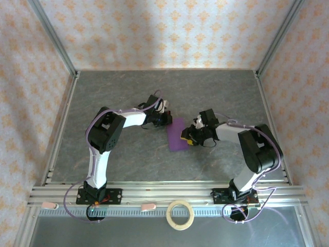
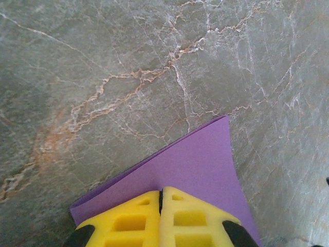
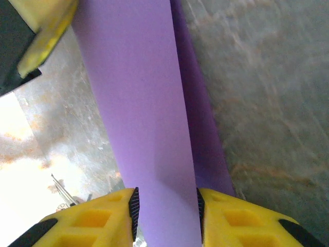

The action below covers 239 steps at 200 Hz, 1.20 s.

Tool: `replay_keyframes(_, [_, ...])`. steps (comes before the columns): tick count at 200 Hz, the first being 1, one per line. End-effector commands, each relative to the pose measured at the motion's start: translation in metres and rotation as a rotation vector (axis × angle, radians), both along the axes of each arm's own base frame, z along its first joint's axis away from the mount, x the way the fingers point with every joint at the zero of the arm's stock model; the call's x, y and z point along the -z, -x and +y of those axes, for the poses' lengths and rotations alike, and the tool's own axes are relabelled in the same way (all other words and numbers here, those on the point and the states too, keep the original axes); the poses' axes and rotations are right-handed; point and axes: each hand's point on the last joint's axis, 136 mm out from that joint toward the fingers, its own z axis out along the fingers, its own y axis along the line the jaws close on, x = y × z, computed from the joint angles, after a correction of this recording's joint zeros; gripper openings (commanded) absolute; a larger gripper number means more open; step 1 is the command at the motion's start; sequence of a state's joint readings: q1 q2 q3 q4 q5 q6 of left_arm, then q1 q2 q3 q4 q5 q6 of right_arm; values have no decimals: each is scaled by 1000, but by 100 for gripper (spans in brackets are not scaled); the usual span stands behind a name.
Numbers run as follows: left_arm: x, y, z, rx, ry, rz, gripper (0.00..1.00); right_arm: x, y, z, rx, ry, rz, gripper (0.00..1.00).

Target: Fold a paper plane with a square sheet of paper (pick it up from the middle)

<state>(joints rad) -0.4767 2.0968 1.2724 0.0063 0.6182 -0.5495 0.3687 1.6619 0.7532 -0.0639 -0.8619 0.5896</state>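
Mid-fold at the desk's (image 1: 118, 92) middle, the shut left gripper (image 2: 161, 194) pins the paper (image 2: 200, 159); the right gripper (image 3: 165, 198), half-open astride it, should next press the crease flat.

Matt purple paper (image 2: 200, 159), marbled stone-look tabletop (image 2: 103, 62)

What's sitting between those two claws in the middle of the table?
The purple paper, seen from the top camera, lies between the left claw and right claw.
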Motion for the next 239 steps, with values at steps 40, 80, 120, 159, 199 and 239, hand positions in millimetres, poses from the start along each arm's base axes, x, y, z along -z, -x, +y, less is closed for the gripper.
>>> replay_keyframes(40, [31, 16, 6, 55, -62, 56, 6, -4, -23, 4, -68, -15, -43, 35])
replay_keyframes(80, [29, 17, 5, 68, -54, 51, 6, 4, -23, 0, -93, 10, -28, 32])
replay_keyframes(120, [25, 15, 3, 74, -50, 44, 6, 5, -21, -1, -112, -13, -28, 22])
replay_keyframes(159, [18, 14, 1, 78, -37, 33, 6, 10, -18, -1, -120, -13, -18, 10])
replay_keyframes(199, [-18, 3, -9, 83, 22, -37, 19, 8, -17, -2, -98, -20, -22, 4])
replay_keyframes(239, [-88, -5, -10, 80, 79, -217, 57, 1, -23, -2, -18, -45, -41, 0])
